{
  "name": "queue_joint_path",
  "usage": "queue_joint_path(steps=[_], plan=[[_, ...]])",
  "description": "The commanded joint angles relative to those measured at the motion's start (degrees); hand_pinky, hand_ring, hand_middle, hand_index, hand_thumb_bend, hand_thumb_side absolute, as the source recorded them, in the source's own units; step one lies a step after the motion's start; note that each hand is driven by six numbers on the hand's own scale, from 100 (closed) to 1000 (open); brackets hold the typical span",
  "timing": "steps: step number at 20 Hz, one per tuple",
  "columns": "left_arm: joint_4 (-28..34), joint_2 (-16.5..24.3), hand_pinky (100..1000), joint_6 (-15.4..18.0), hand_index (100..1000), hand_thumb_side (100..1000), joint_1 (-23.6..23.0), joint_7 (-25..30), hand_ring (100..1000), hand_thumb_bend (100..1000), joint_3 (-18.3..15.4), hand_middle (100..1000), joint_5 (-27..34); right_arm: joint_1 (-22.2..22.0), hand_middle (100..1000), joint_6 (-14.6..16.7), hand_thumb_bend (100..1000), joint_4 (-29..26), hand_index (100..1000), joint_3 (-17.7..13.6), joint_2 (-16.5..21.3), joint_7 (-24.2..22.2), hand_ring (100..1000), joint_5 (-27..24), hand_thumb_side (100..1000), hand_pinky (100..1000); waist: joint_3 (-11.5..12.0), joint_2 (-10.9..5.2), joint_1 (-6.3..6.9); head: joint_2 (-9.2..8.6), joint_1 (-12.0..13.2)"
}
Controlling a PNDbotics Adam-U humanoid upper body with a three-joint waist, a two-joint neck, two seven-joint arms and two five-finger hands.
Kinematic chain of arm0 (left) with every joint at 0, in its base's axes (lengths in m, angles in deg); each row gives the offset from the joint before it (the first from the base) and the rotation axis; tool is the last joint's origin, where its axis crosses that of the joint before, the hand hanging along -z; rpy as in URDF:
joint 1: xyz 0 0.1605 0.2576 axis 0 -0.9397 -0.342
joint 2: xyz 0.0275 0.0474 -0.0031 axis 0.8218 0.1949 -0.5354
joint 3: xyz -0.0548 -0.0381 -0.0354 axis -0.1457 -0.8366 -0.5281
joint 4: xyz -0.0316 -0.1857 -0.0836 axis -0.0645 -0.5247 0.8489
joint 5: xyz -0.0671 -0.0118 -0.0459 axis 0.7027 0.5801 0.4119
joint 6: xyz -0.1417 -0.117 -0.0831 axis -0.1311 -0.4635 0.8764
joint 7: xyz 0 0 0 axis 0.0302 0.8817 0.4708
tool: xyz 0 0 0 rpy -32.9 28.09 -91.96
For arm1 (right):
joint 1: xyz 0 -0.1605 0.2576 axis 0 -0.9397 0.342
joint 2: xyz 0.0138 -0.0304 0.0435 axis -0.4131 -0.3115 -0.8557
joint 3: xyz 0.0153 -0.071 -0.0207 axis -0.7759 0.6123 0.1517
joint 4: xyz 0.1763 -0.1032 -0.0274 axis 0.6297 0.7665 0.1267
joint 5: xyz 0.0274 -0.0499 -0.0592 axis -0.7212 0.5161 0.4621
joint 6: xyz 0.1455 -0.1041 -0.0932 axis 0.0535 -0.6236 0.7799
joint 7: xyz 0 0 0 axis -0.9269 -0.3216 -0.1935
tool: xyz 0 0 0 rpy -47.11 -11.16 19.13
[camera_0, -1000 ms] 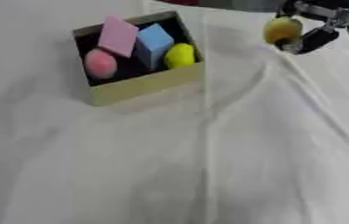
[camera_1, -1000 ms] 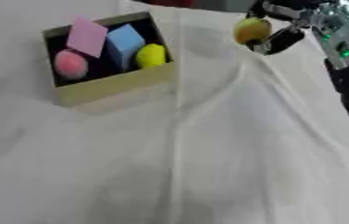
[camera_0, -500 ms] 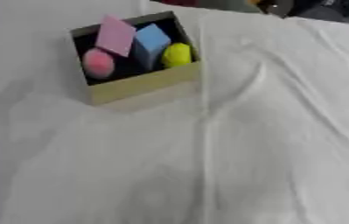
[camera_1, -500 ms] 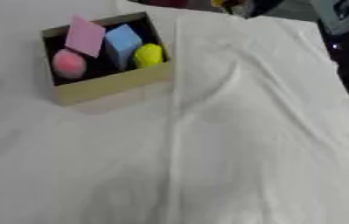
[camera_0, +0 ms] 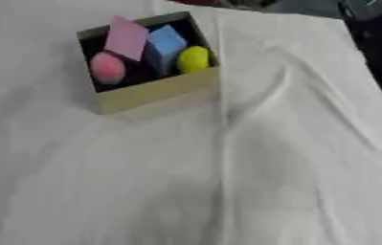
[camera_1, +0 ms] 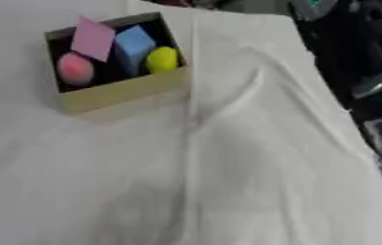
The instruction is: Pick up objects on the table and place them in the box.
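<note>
Progress: looks like you're nearly done, I can't spot anything loose on the white tablecloth (camera_0: 252,182), so judging by that there's little left to pick.
Box: the tan cardboard box (camera_0: 156,90) sits near the far-left corner of the table.
Contents: pink ball (camera_0: 106,68), pink flat block (camera_0: 127,37), blue block (camera_0: 164,43) and yellow ball (camera_0: 193,58), all inside.
Right arm: dark arm parts (camera_1: 370,72) along the right edge.
Hands: neither of your hands shows, so I can't tell if they're open or holding anything.
</note>
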Motion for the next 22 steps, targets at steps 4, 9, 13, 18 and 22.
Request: queue_joint_path(steps=[4,9,13,18,22], plan=[[1.03,-0.31,710,0.7,800,503,1.73,0.09,734,525,0.26,675,0.4,2.76,464,0.49,100,1.51,593,0.54,-5.2,-0.95,626,1.05,100,760,0.78,-1.06,0.46,-0.18,-1.29],[1.03,-0.72,712,1.18,800,498,2.37,-0.09,735,529,0.32,676,0.5,3.52,462,0.73,100,3.04,592,0.83,-9.18,-1.5,624,1.27,100,765,1.36,-0.75,0.47,-0.49,-1.65],[1.03,-1.0,713,1.55,800,496,2.79,-0.33,735,531,0.36,677,0.46,3.5,472,1.08,100,4.28,602,1.37,-11.52,-2.48,630,1.67,100,769,1.76,-0.6,0.43,-0.49,-1.84],[1.03,-1.25,713,1.63,800,496,3.15,-0.32,735,533,0.47,677,0.38,3.26,527,1.56,100,6.68,655,1.47,-12.95,-2.47,692,4.15,100,784,2.03,-0.47,0.29,-0.45,-1.81],[1.03,-1.3,712,1.58,800,497,3.22,-0.24,735,531,0.49,676,0.34,3.04,610,1.82,124,7.95,714,0.99,-13.19,-1.09,755,6.32,100,811,2.07,-0.4,0.24,-0.3,-1.44]])
